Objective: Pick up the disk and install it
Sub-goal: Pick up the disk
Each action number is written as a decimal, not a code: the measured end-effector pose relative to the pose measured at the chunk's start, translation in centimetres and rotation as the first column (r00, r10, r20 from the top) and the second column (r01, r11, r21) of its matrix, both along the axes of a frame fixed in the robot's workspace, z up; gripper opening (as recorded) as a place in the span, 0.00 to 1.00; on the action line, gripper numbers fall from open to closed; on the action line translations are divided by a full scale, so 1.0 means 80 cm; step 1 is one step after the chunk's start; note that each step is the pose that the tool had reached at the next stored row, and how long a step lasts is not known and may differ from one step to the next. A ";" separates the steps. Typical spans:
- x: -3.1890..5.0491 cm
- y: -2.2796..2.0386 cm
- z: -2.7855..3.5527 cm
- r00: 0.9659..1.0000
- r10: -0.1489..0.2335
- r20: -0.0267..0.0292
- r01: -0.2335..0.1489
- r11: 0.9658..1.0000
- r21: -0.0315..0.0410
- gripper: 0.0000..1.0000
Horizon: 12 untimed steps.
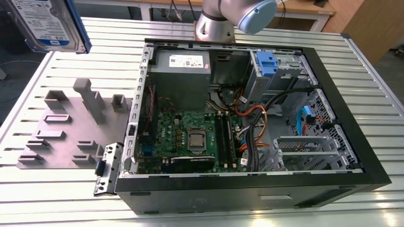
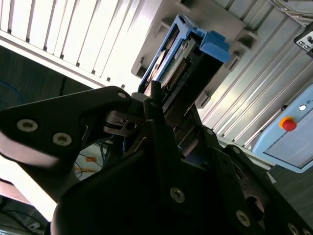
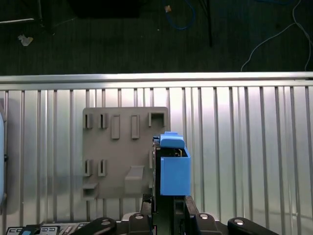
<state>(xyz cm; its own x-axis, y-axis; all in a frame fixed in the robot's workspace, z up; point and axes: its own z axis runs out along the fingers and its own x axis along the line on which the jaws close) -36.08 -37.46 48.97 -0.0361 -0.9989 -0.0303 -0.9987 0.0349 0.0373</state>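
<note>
The claw was clenched on the disk, its dark fingers pressed against the drive's two broad faces. The disk's long axis ran straight out from the claw. In the second wrist view the far end carried a blue plastic tab, and the connector edge showed between the blue rails.

In the first wrist view the disk was seen end-on as a narrow blue block. It pointed down toward the slatted metal counter and hung well above it. Beneath it lay the edge of a grey fixture plate with raised slots.

In the exterior view the disk sat high at the exterior view's left, close to the camera. Its long axis stood roughly upright, leaning a little. The white-and-blue label faced the camera and a blue rail ran down the side toward the exterior view's right.

The disk was well apart from the open computer case, which lay on its side on the counter. Inside the case were a grey power-supply box, a green motherboard and a blue-tabbed unit in the drive bay. The fixture plate rested just beside the case, on the exterior view's left. The arm rose behind the case.
</note>
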 end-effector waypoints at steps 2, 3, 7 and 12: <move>0.009 0.0000 -0.0001 1.000 0.000 0.000 0.000 1.000 0.000 0.35; 0.014 0.0000 -0.0001 1.000 0.000 0.000 0.000 1.000 0.000 0.35; 0.032 0.0000 -0.0002 1.000 0.000 0.000 0.000 1.000 0.000 0.35; 0.055 0.0000 -0.0004 1.000 0.000 0.000 0.000 1.000 0.000 0.35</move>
<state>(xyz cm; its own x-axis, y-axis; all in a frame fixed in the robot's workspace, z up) -31.71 -37.46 48.94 -0.0362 -0.9989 -0.0302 -0.9987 0.0350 0.0376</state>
